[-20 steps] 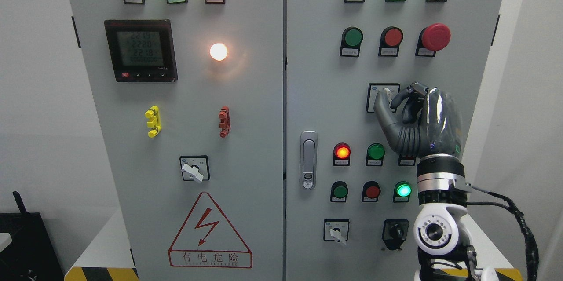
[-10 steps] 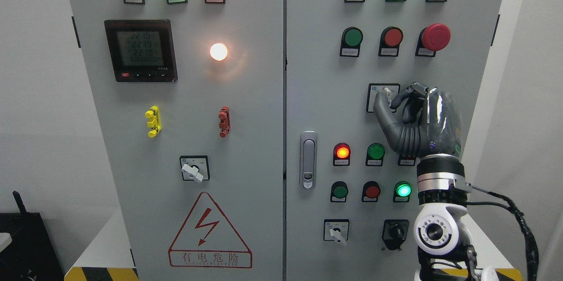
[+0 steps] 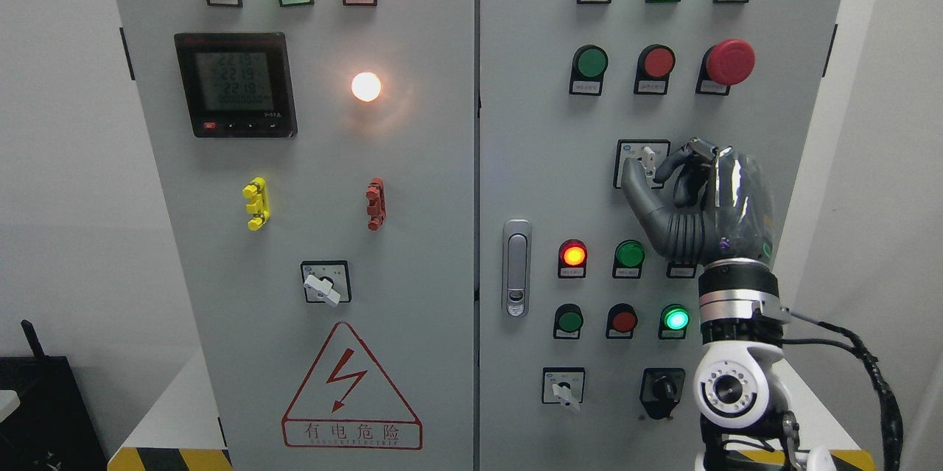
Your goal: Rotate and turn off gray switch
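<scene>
The gray rotary switch sits on a white square plate in the middle of the cabinet's right door. Its pale knob stands nearly upright. My right hand rises from the lower right and is curled around the knob, with the thumb on its left and the index finger on its right. The hand hides the right part of the plate. The left arm does not show.
Similar gray switches sit on the left door and lower on the right door, beside a black switch. A red mushroom button is above my hand; lit lamps and a door latch are left of my wrist.
The thumb has shifted slightly left and down, so more of the switch knob shows between thumb and index finger. The arm and wrist have barely moved.
</scene>
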`<act>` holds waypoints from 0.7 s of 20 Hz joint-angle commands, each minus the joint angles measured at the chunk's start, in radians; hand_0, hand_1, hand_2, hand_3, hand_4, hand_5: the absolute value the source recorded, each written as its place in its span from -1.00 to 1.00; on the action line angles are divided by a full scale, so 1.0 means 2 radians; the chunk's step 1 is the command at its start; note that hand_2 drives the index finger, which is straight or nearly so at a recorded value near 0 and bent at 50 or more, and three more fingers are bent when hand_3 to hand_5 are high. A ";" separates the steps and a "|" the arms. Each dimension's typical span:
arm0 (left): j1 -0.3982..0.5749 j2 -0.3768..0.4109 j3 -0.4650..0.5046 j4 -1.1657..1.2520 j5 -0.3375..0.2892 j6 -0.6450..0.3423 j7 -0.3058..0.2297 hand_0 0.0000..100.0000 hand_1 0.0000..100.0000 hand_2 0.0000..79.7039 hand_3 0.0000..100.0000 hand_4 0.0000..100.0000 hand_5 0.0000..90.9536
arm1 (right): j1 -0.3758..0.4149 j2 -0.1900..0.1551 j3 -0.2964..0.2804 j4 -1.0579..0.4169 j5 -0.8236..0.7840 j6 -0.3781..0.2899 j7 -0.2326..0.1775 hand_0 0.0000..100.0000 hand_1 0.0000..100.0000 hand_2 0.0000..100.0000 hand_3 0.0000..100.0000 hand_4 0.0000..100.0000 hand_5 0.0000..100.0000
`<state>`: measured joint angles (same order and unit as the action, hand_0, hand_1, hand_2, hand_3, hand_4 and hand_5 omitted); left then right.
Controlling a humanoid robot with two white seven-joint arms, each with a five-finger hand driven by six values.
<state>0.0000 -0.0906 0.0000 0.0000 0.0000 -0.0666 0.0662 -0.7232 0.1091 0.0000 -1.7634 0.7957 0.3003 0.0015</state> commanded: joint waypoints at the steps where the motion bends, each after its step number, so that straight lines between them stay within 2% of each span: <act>1: -0.005 0.000 0.004 -0.013 0.010 0.000 0.000 -0.76 -0.22 -1.00 -1.00 -1.00 -1.00 | 0.001 -0.003 -0.017 -0.003 0.000 -0.002 -0.003 -0.45 -0.04 0.41 1.00 0.99 1.00; 7: -0.005 0.000 0.004 -0.013 0.010 0.000 0.000 -0.76 -0.22 -1.00 -1.00 -1.00 -1.00 | 0.003 -0.018 -0.023 -0.003 -0.001 -0.005 -0.006 -0.45 -0.06 0.40 1.00 0.99 1.00; 14: -0.005 0.000 0.004 -0.013 0.010 0.000 0.000 -0.76 -0.22 -1.00 -1.00 -1.00 -1.00 | 0.003 -0.015 -0.023 -0.005 -0.003 -0.005 -0.005 -0.45 -0.08 0.40 1.00 0.99 1.00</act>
<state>0.0000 -0.0906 0.0000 0.0000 0.0000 -0.0666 0.0662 -0.7172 0.0883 -0.0303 -1.7682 0.7931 0.2909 -0.0089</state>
